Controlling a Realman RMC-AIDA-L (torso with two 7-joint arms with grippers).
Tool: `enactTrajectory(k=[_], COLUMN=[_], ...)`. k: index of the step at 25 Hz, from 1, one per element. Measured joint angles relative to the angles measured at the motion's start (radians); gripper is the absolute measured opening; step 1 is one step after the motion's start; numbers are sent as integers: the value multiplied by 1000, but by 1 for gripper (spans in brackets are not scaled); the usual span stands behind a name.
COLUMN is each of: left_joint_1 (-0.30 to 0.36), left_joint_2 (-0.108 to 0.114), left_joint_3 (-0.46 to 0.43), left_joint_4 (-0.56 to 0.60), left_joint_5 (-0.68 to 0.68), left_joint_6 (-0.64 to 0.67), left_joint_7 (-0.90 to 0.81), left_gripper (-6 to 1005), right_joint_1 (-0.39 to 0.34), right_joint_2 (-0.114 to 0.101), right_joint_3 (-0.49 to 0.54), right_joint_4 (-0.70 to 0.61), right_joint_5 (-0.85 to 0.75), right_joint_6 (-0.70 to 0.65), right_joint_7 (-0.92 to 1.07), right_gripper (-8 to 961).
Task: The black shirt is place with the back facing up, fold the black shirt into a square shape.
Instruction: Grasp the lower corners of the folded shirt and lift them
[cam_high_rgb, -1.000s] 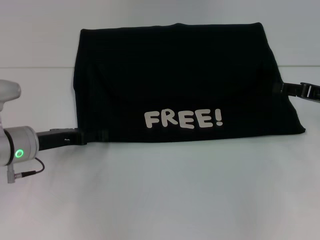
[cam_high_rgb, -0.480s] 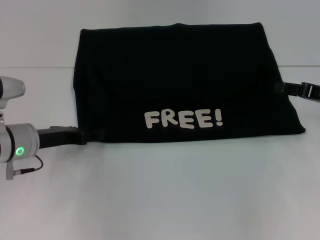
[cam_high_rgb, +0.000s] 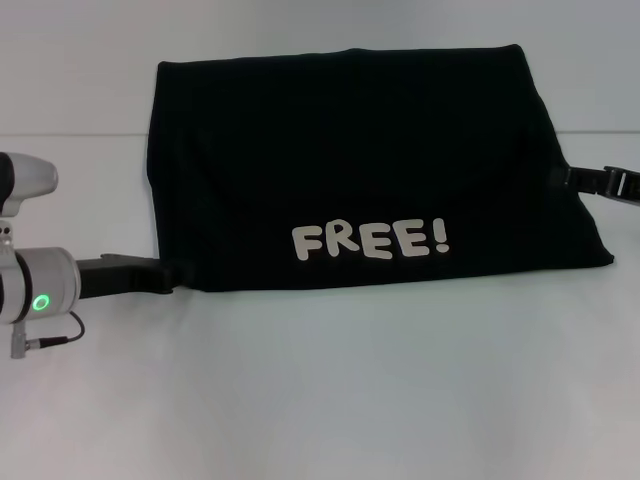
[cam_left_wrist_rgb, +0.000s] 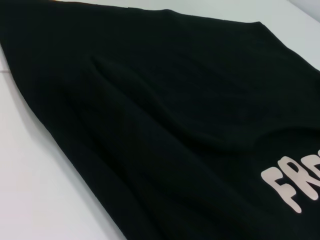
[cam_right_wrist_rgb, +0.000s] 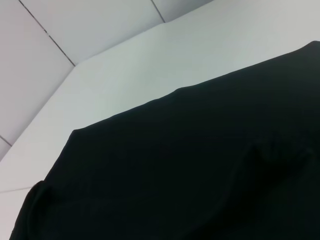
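Stretching between my grippers, the black shirt runs crosswise; left gripper and right gripper meet its ends, grip unreadable.

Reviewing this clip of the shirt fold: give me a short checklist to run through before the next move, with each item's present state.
1. The black shirt lies on the white table, folded over with the FREE! print facing up: ok.
2. The left gripper is at the shirt's near left corner: ok.
3. The right gripper is at the shirt's right edge: ok.
4. Each gripper's hold on the fabric: cannot tell, the cloth hides the tips.
5. Shape is square: not ok, it is a wide trapezoid, narrower at the far edge.
6. Fabric is smooth: not ok, the left wrist view shows soft ridges across the top layer.
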Motion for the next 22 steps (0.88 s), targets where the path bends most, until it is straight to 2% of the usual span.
enactTrajectory(k=[1, 6, 14, 18, 22], left_joint_1=[-2, -12, -19, -21, -22], left_joint_2=[1, 8, 20, 24, 24], left_joint_3=[0, 1, 1, 1, 1], left_joint_4=[0, -1, 26, 36, 37], left_joint_5=[2, 9, 13, 29, 34], left_joint_6=[0, 1, 52, 76, 77], left_joint_7=[0, 0, -8, -10, -11], left_gripper=[247, 31, 7, -2, 0], right_joint_1=[0, -1, 4, 0, 0], right_joint_2=[-2, -14, -57, -62, -52], right_joint_3=[-1, -6, -56, -88, -116], right_joint_4=[2, 1, -24, -30, -25], right_joint_5=[-2, -55, -243, -250, -251], right_joint_6=[0, -9, -10, -8, 32], right_joint_7=[0, 30, 178, 203, 208], right_gripper=[606, 606, 603, 593, 582])
